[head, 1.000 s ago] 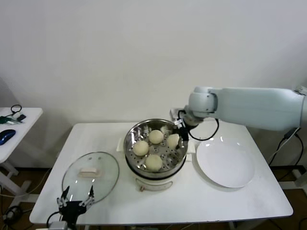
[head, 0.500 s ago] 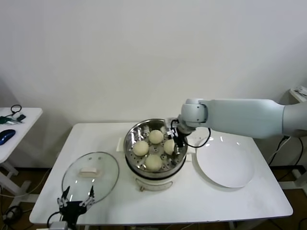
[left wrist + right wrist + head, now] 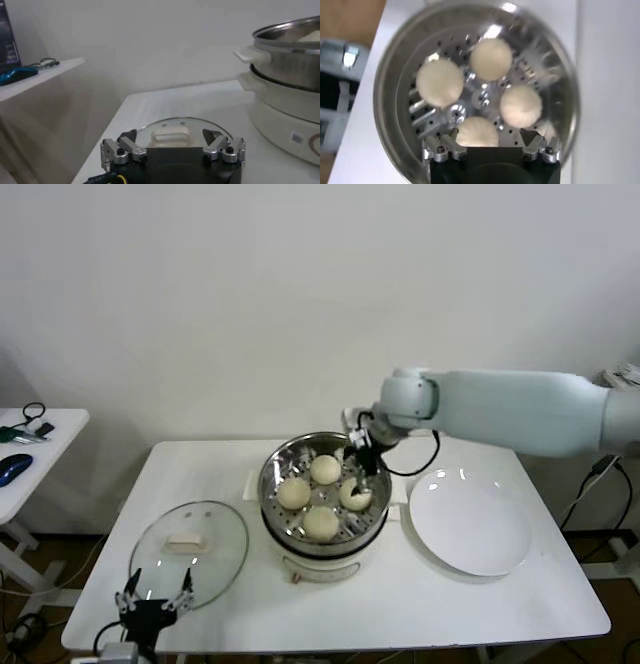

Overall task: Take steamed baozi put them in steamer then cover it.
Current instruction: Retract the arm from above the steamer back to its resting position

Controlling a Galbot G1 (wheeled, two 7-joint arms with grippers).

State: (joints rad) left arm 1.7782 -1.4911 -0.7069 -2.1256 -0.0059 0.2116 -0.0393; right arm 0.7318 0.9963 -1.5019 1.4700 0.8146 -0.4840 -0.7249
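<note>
The round shiny steel steamer (image 3: 324, 489) with its white base stands mid-table, and everything else sits around it. All four smooth cream-white baozi (image 3: 320, 523) lie on its perforated tray. The right gripper (image 3: 359, 466) hangs just above the steamer's right inner edge, over the bun nearest that side. From the head view its jaws are hard to read; the right wrist view looks straight down into the steamer (image 3: 475, 87) and shows the right gripper (image 3: 491, 150) with its fingers spread wide and nothing between them, the nearest of the baozi (image 3: 477, 132) lying free on the tray below.

The round clear glass cover (image 3: 190, 551) with its white oblong handle lies flat on the table to the steamer's left. The left gripper (image 3: 154, 603) waits at the table's front edge, beside the cover's near rim. The left wrist view shows the left gripper (image 3: 172, 150) open wide and empty, the cover (image 3: 171, 134) just beyond it.

A flat white plate (image 3: 470, 523) lies to the steamer's right.
</note>
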